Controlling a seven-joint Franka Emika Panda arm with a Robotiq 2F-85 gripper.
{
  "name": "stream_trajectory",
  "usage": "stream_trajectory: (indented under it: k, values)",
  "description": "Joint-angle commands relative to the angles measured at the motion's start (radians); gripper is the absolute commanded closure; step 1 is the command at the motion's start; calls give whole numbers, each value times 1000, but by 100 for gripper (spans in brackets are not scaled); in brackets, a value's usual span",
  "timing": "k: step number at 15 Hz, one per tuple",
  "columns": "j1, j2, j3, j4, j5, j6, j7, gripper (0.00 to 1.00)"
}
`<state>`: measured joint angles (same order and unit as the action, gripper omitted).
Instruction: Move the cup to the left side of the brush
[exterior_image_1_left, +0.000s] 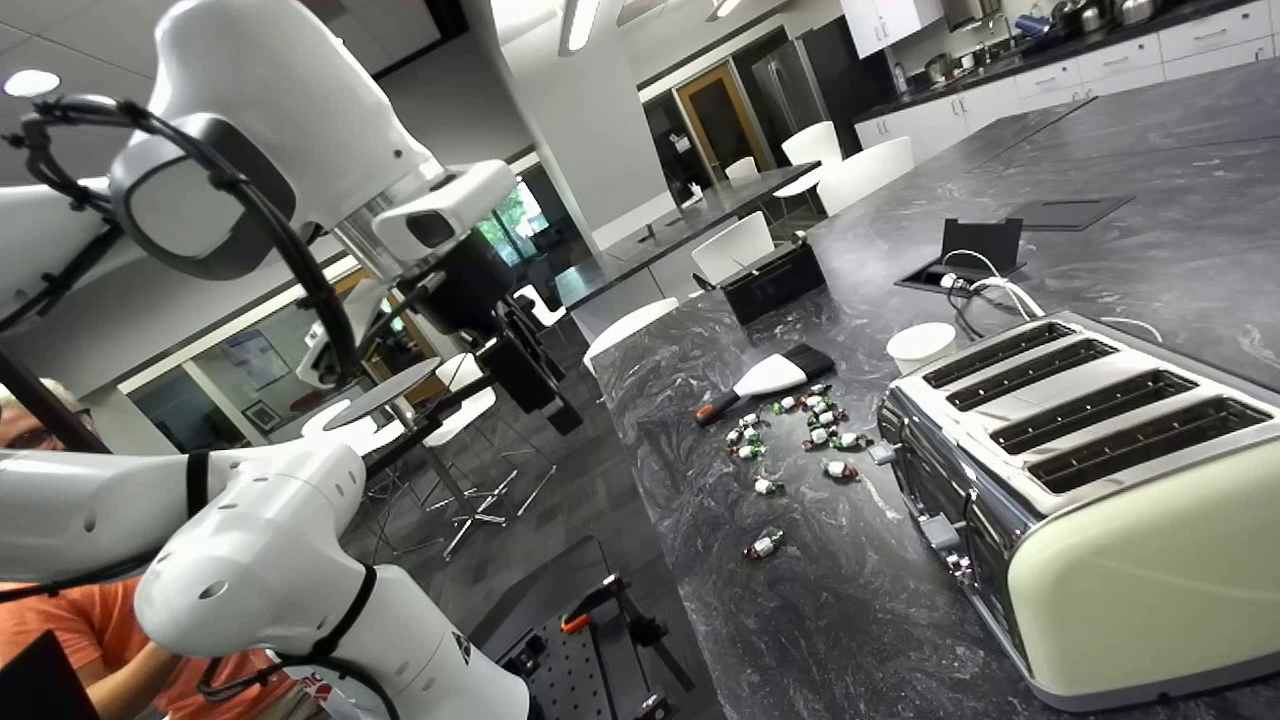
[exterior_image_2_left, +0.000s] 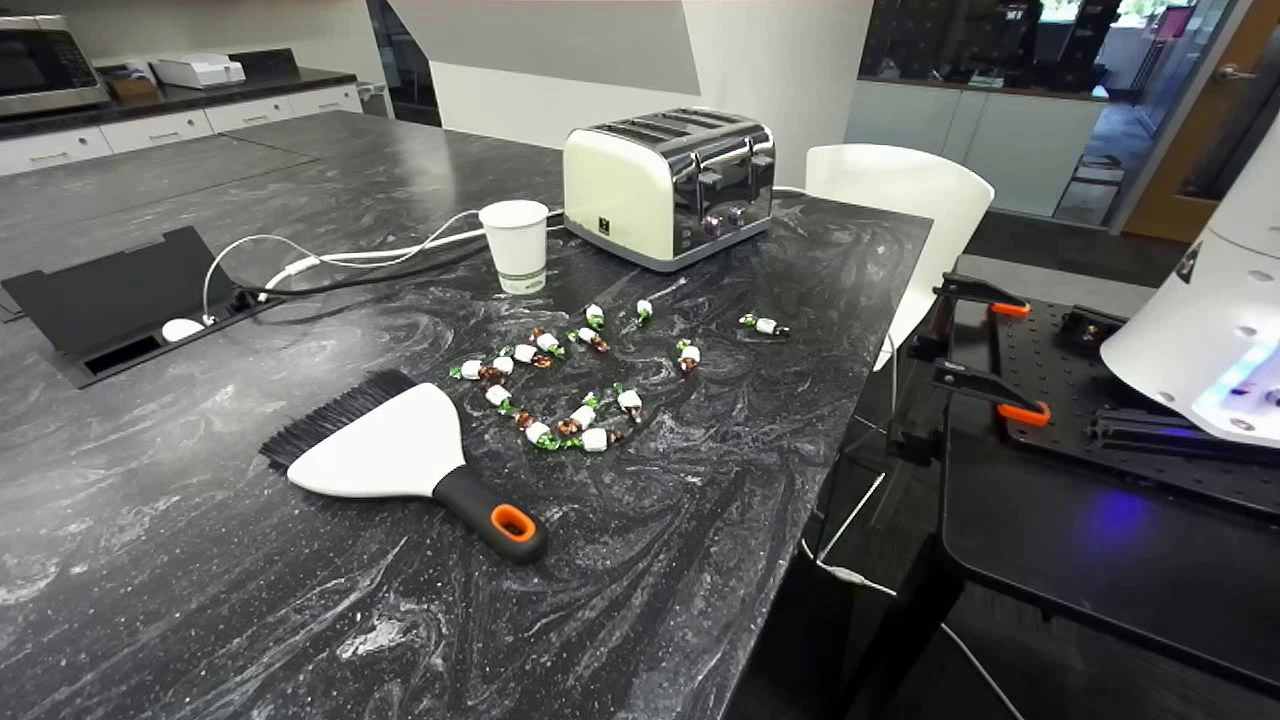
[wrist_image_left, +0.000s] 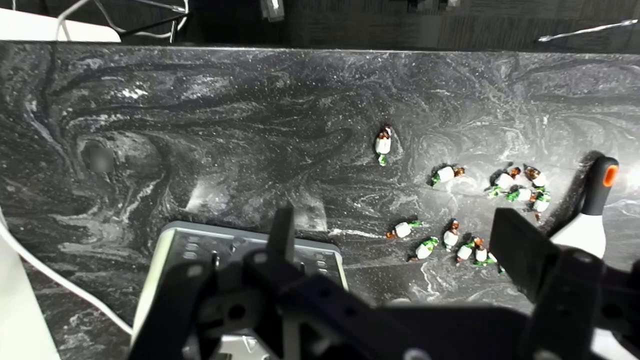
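The small white cup (exterior_image_2_left: 517, 245) stands upright on the dark table beside the toaster. In an exterior view the cup (exterior_image_1_left: 920, 345) is partly hidden behind the toaster. In the wrist view only a thin pale edge (wrist_image_left: 400, 301) shows above the gripper body, perhaps the cup's rim. The brush (exterior_image_2_left: 385, 445) lies flat, with black bristles, a white body and a dark handle with an orange hole; it also shows in an exterior view (exterior_image_1_left: 770, 375) and at the right of the wrist view (wrist_image_left: 582, 235). My gripper (wrist_image_left: 395, 212) is open and empty, raised in the air (exterior_image_1_left: 480, 425), apart from cup and brush.
The cream toaster (exterior_image_2_left: 620, 195) stands close to the cup. Several wrapped candies (exterior_image_2_left: 540, 435) lie scattered between cup and brush. A black flip-up outlet box (exterior_image_2_left: 120, 300) with white cables (exterior_image_2_left: 380, 258) lies near the cup. The table edge (wrist_image_left: 320, 49) crosses the top of the wrist view.
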<state>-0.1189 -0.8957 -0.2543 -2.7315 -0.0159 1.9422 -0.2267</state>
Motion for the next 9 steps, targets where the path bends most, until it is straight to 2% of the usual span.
stream_trajectory:
  k: [1, 3, 5, 9]
  values:
    - [87, 46, 130, -6, 84, 112, 98, 0]
    - [153, 113, 214, 2, 153, 231, 171, 0]
    - [195, 208, 302, 9, 200, 411, 261, 0]
    - [204, 450, 434, 71, 178, 735, 411, 0]
